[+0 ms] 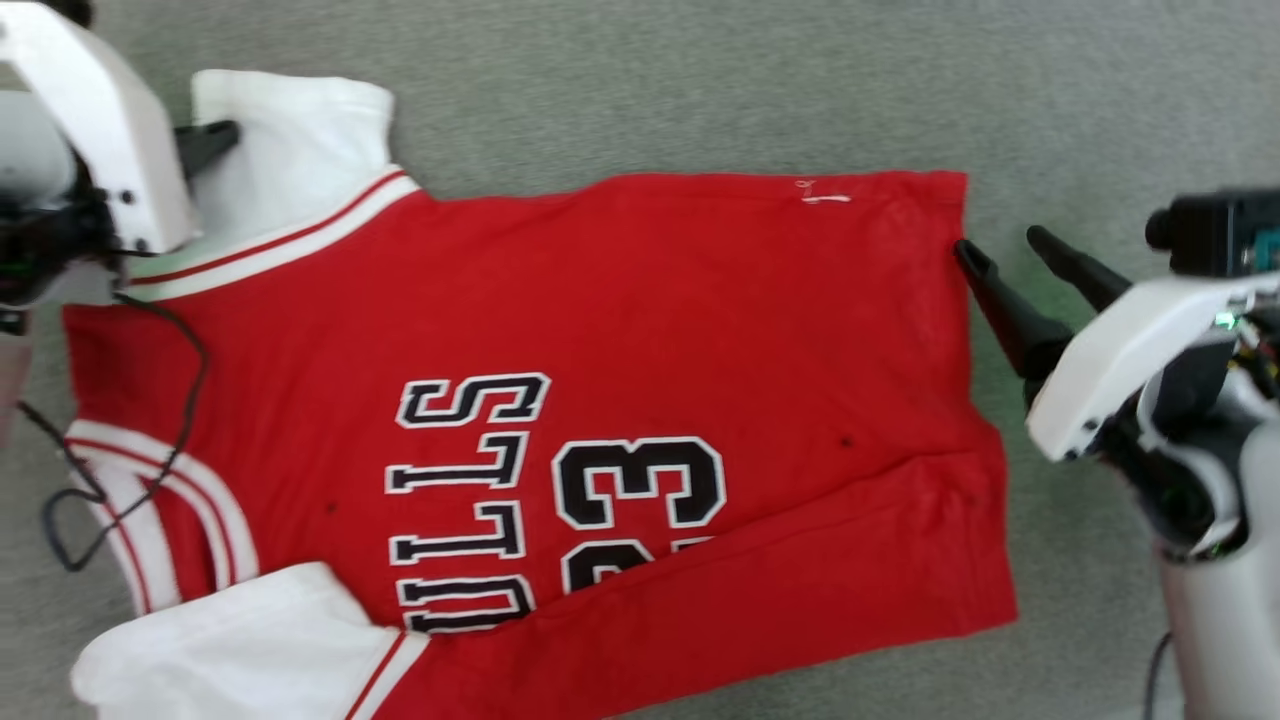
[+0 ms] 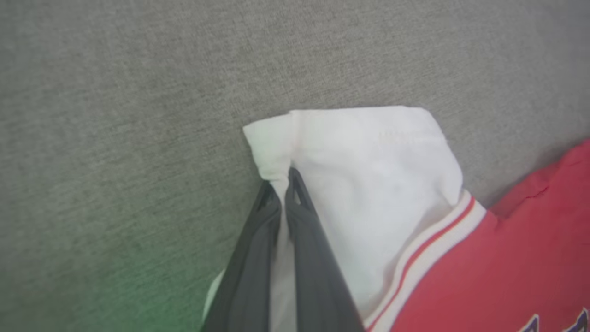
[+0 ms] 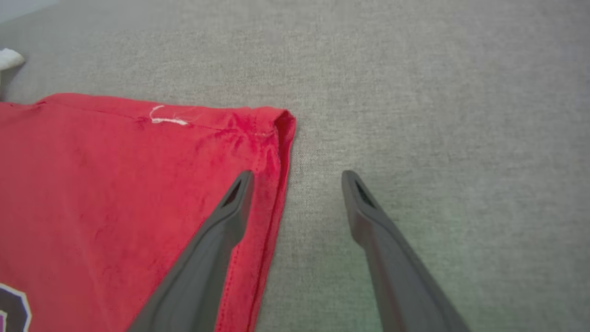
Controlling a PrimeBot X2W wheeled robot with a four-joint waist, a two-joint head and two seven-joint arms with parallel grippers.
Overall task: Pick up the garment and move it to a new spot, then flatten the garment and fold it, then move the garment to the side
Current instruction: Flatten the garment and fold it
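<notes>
You have the garment (image 1: 650,330) lying spread, front up, on the grey surface (image 1: 700,80), with the collar end toward your left and the hem (image 3: 276,161) toward your right. Its near long side is folded over the lower part of the lettering. Your left tool (image 2: 282,184) is closed tight on the edge of the far white sleeve (image 2: 368,175), the cloth pinched between both fingers. Your right tool (image 3: 298,176) stands wide at the far hem corner, one finger over the red cloth just inside the hem and the other over bare surface beside it. Whether either finger touches down cannot be told. A black cable (image 1: 190,380) hangs across the collar end.
</notes>
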